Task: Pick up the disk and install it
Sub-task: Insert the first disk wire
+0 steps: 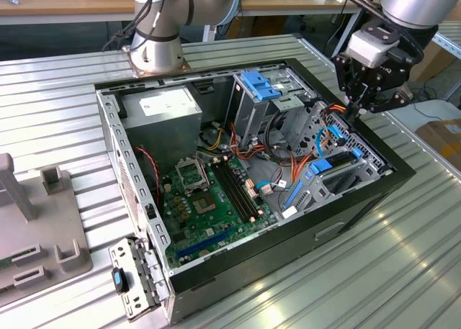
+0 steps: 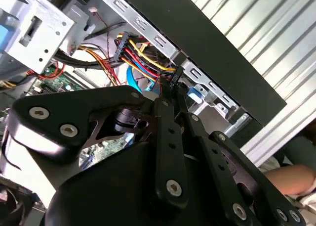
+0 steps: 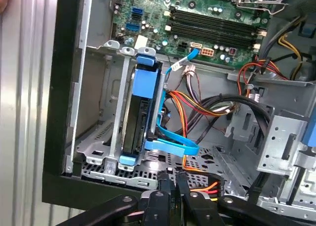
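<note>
The disk (image 3: 137, 121), a dark drive in a bright blue carrier, stands on edge in the metal bay at the corner of the open computer case (image 1: 360, 199). In the exterior view, the disk (image 1: 337, 163) lies at the case's right end. My gripper (image 1: 351, 111) hangs just above that end, close to the case wall. In both wrist views its black fingers (image 3: 163, 186) press together, so the gripper (image 2: 170, 85) is shut. The tips sit beside a black power plug (image 2: 174, 77) with red and yellow wires. A flat blue data cable (image 3: 173, 146) loops from the disk's end.
A light-blue bracket (image 1: 259, 84) tops the upright metal cage mid-case. The motherboard (image 1: 209, 199) and power supply (image 1: 169, 109) fill the exterior view's left half. A grey fixture (image 1: 36, 221) and a loose metal bracket (image 1: 133, 278) rest on the ribbed table. Part of a person (image 2: 291, 179) shows beyond the case.
</note>
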Robot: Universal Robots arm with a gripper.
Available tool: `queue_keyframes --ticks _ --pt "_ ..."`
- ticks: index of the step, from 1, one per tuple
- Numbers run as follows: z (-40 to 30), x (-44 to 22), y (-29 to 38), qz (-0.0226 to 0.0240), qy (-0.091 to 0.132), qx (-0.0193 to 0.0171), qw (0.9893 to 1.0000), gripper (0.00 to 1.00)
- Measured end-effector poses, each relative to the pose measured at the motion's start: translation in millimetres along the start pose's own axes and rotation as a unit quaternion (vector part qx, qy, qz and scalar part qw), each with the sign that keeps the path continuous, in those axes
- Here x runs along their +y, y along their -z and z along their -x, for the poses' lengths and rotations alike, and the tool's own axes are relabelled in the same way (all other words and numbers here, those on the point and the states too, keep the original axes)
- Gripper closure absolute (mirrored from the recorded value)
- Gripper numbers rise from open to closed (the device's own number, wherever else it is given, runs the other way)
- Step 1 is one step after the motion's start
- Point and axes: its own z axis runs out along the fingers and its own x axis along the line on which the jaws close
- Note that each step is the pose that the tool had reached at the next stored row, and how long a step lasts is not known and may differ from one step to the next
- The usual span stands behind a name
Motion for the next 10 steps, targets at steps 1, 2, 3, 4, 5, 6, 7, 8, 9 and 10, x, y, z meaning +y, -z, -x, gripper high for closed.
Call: queue_keyframes --ticks 1,2,3,4,5,6,7,8,9,10 --pt "-0.1 0.1 0.0 -0.0019 -0.005 -0.0104 0.9999 0.83" --pt "-0.2 0.2 -0.4 -0.0018 -0.015 -0.0105 0.9998 0.83" --pt "-0.2 0.3 -1.1 -0.0016 -0.025 -0.0085 0.9996 0.83" --pt "-0.2 0.4 -2.1 -0.0015 -0.039 -0.0061 0.9992 0.83" --pt "-0.2 0.6 -2.6 -0.0014 -0.046 -0.0048 0.9989 0.83" --pt "-0.2 0.7 -3.2 -0.0014 -0.053 -0.0035 0.9986 0.83" --pt "-0.2 0.8 -3.7 -0.0011 -0.063 -0.0019 0.9980 0.83" --pt "-0.4 0.9 -3.8 -0.0006 -0.070 -0.0008 0.9975 0.83" --pt "-0.7 1.0 -4.0 -0.0002 -0.074 -0.0005 0.9973 0.83" --pt "-1.3 1.1 -4.1 0.0002 -0.079 -0.0018 0.9969 0.83"
